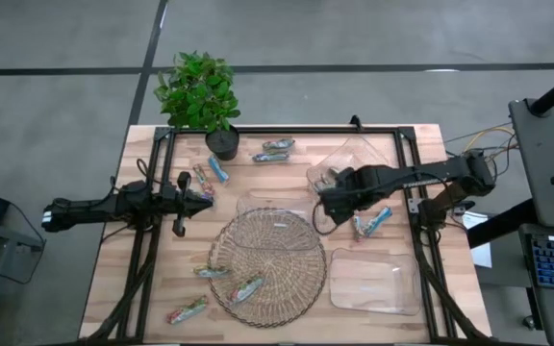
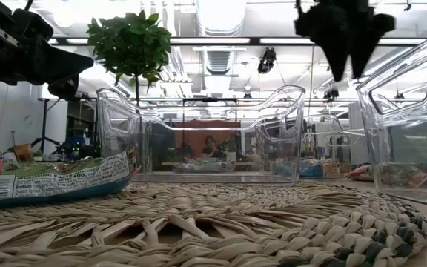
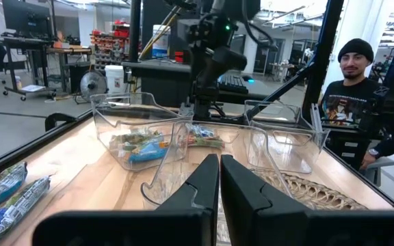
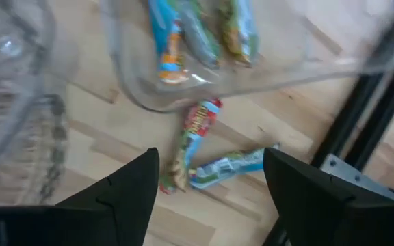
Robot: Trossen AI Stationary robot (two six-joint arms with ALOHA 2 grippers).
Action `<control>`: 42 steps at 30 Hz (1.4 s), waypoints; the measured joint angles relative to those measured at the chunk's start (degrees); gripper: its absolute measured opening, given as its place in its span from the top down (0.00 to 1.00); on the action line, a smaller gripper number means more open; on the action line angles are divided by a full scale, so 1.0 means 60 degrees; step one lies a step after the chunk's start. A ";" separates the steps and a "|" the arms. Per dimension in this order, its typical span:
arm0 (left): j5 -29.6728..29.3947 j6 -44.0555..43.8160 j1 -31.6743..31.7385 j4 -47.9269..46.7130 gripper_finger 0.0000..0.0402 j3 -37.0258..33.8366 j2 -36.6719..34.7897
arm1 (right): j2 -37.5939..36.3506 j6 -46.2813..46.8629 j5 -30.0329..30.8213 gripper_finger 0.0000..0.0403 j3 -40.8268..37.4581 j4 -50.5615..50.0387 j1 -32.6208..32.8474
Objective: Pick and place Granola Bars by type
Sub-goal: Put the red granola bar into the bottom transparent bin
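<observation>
Granola bars in shiny blue, green and reddish wrappers lie scattered. Two (image 1: 275,149) lie at the far edge and two (image 1: 210,175) by my left gripper. A reddish one (image 4: 189,140) and a blue-green one (image 4: 230,166) lie flat on the wood under my right gripper. Others (image 1: 246,288) rest on and beside the wicker mat (image 1: 267,264). Several bars (image 4: 197,31) lie inside a clear tray (image 1: 354,159). My right gripper (image 4: 211,184) hovers open above the two bars on the wood, touching nothing. My left gripper (image 3: 220,184) is shut and empty, at the table's left, pointing right.
A second clear tray (image 1: 275,207) sits on the mat's far part and a third (image 1: 373,281) at the near right. A potted plant (image 1: 200,96) stands at the far edge. A black frame (image 1: 416,183) runs around the table. A person (image 3: 361,89) stands beyond the table.
</observation>
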 joint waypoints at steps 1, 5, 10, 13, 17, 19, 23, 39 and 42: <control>-0.0002 -0.0002 -0.0002 0.0002 1.00 0.0000 0.0001 | -0.0095 0.0259 0.0014 0.36 -0.0219 -0.0011 0.0122; -0.0001 -0.0002 -0.0001 0.0003 1.00 0.0000 -0.0002 | -0.0588 0.0984 0.0034 0.32 -0.1124 0.0230 0.0802; -0.0003 0.0000 0.0001 0.0000 1.00 0.0000 0.0001 | -0.1362 0.1650 0.0034 0.28 -0.2176 0.0874 0.1722; 0.0000 0.0000 0.0000 -0.0001 1.00 0.0000 -0.0003 | -0.1769 0.1884 0.0006 0.26 -0.2833 0.1538 0.2196; -0.0004 0.0000 0.0000 0.0002 1.00 0.0000 -0.0003 | -0.2039 0.1819 -0.0006 0.26 -0.3630 0.2756 0.2441; -0.0001 -0.0001 -0.0002 0.0000 1.00 0.0000 -0.0001 | -0.2078 0.1797 -0.0036 0.26 -0.3960 0.3175 0.2441; -0.0003 -0.0004 0.0001 -0.0001 1.00 0.0000 -0.0002 | -0.2058 0.1761 -0.0022 0.26 -0.4461 0.3690 0.2441; -0.0001 0.0000 0.0000 0.0000 1.00 0.0000 0.0001 | -0.1823 0.1007 0.0001 0.26 -0.5684 0.6142 0.1927; 0.0000 -0.0004 -0.0003 0.0003 1.00 0.0000 0.0001 | -0.1550 0.0853 0.0005 0.26 -0.5724 0.6182 0.1764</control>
